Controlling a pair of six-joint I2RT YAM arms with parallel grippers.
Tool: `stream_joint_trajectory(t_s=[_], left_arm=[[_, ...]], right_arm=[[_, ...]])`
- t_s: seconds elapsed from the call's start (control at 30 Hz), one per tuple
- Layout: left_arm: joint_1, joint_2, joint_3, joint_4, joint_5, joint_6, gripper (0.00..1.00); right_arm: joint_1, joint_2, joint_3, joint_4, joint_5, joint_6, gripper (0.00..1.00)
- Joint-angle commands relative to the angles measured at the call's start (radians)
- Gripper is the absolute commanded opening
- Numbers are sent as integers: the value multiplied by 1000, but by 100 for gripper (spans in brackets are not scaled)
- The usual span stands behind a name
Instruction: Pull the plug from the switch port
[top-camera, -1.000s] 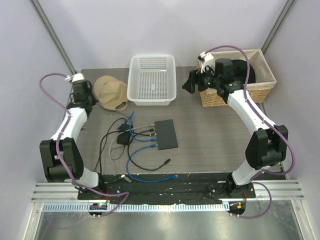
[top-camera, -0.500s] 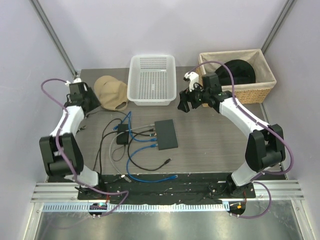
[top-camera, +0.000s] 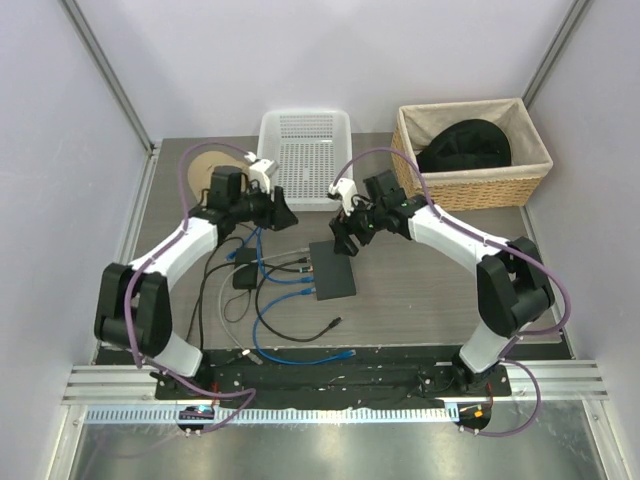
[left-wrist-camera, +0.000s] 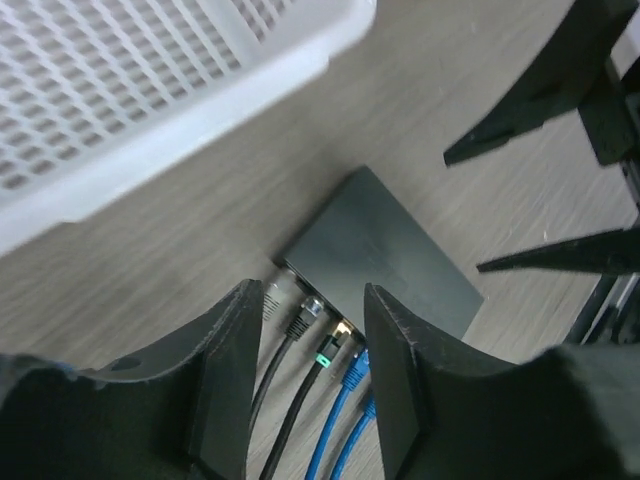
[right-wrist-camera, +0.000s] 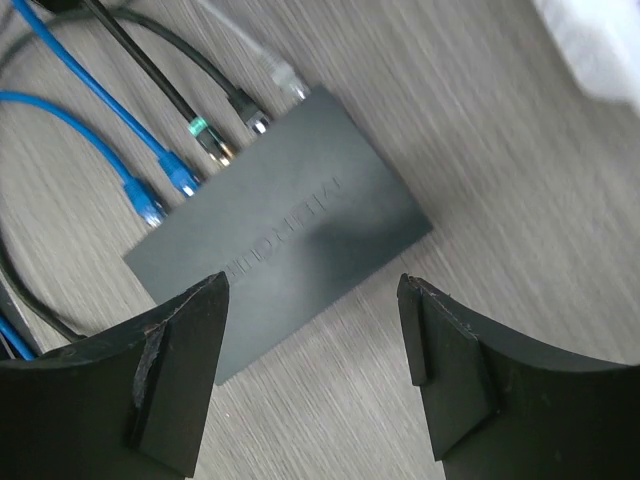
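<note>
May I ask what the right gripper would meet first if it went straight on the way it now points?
Probably the switch, on its top face: the open right gripper points straight at it.

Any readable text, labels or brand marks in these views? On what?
On the switch: one line of raised lettering on its top, seen in the right wrist view; too blurred and slanted to read.
On the plugs, the white basket and the wicker basket: no text visible.
</note>
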Motion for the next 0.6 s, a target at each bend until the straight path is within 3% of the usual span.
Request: stream_joint_trajectory(t_s=[0.0, 0.07, 0.2, 0.3, 0.4, 0.57], left_arm=[[-57, 36, 19, 10, 64, 81, 42], [-81, 39, 5, -11, 76, 128, 39], [-121, 25, -47, -91, 81, 309, 11], [-143, 30, -68, -140, 95, 400, 0], [-190, 53, -79, -180, 76, 463, 0], [-235, 114, -44, -191, 53, 480, 0]], right_arm=[[-14, -1, -23, 25, 21, 12, 75], [-14, -23, -53, 19, 23, 7, 75], [-14, -46, -112, 12, 47, 1, 75], [-14, -58, -164, 49, 87, 26, 73], [-17, -46, -208, 113, 202, 96, 61], [-27, -15, -212, 147, 237, 127, 52]])
